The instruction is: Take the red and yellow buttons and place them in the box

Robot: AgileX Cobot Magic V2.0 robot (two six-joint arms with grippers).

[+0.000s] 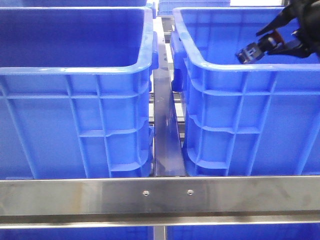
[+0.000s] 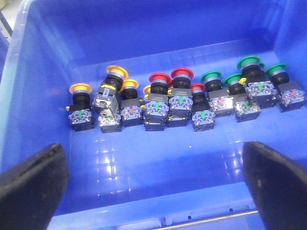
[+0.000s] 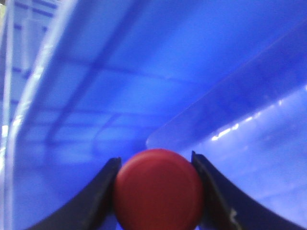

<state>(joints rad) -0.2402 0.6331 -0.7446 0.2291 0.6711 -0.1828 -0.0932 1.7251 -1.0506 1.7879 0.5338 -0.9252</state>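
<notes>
Right gripper [image 3: 156,191] clamped on red button [image 3: 157,189], hanging over right-hand blue box [image 1: 240,65], just inside front rim. Best bet imo: lower further past rim before letting go, so button doesn't bounce. Left gripper [image 2: 153,184] spread wide, holding nothing, hovering over other crate [image 2: 29,96] above row of yellow, red, green buttons.

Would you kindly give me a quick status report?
Right hand shut on red button, inside right crate. Left hand open above button row. Nothing in the way.
</notes>
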